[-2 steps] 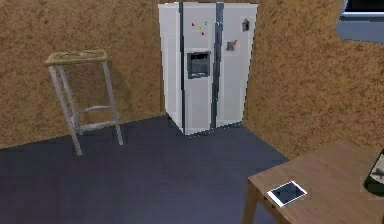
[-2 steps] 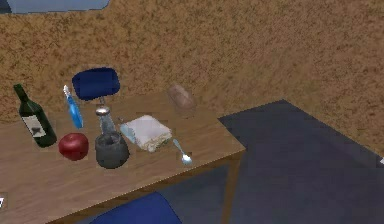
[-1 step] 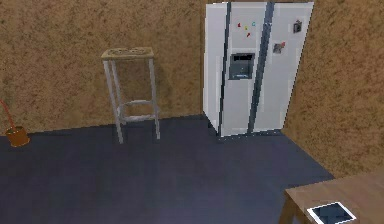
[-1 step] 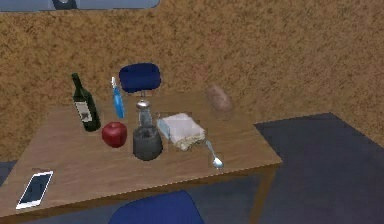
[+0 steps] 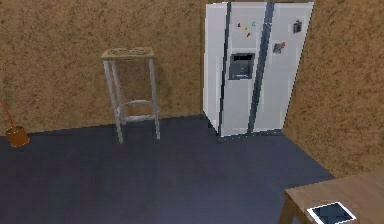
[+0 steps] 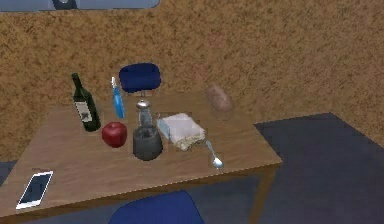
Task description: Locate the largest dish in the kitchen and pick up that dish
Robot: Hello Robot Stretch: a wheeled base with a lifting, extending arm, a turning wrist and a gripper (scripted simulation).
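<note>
One wooden table [image 6: 245, 150] bears everything countable: one pale squarish dish [image 6: 182, 128] near its middle, just beside one dark grey cup [image 6: 147, 143], with one spoon [image 6: 213, 155] lying toward the arm side view's right. Two bottles stand farther back, a dark green bottle [image 6: 85, 102] and a slim blue bottle [image 6: 117, 98], with one red apple [image 6: 115, 134] in front of them and one phone [image 6: 35, 188] at the near corner. One blue chair [image 6: 140, 77] stands at the far side and a second blue chair [image 6: 155, 212] at the near edge. Ahead stand one fridge [image 5: 255, 65] and one stool [image 5: 130, 90].
</note>
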